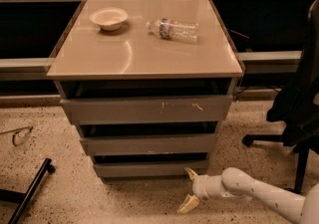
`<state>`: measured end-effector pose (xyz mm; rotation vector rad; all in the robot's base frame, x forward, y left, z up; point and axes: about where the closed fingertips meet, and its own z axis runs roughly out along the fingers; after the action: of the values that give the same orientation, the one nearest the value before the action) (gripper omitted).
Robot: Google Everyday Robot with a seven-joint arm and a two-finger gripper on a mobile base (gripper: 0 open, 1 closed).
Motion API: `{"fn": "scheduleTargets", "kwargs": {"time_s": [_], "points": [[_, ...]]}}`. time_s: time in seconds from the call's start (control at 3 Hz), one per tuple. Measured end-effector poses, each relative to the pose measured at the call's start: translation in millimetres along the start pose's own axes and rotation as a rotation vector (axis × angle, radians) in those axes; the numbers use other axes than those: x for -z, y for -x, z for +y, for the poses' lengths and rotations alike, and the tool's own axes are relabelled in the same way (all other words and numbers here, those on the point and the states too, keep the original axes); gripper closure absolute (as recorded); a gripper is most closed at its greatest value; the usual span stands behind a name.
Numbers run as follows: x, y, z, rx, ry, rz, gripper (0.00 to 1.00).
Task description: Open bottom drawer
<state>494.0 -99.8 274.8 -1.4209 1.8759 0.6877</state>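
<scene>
The bottom drawer (149,168) is the lowest grey front of the tan-topped cabinet (144,54), sitting just above the speckled floor. It looks closed, with a dark gap above it. My gripper (189,188) is on a white arm that comes in from the lower right. It is low, just in front of and below the drawer's right end. Its two tan fingers (188,204) are spread apart, one up near the drawer's lower right corner and one down near the floor. It holds nothing.
A white bowl (108,18) and a clear plastic bottle (173,29) lying on its side are on the cabinet top. A black office chair (299,113) stands at the right. A black bar (30,188) and a wire loop (20,136) lie on the floor at left.
</scene>
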Motion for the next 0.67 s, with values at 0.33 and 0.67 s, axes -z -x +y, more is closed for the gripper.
{"fn": "scheduleTargets", "kwargs": {"time_s": [0.33, 0.67], "points": [[-8.8, -2.7, -32.1, 0.063, -0.098, 0.033, 0.0], [-18.4, -7.4, -63.4, 0.097, -0.164, 0.068, 0.0]]}}
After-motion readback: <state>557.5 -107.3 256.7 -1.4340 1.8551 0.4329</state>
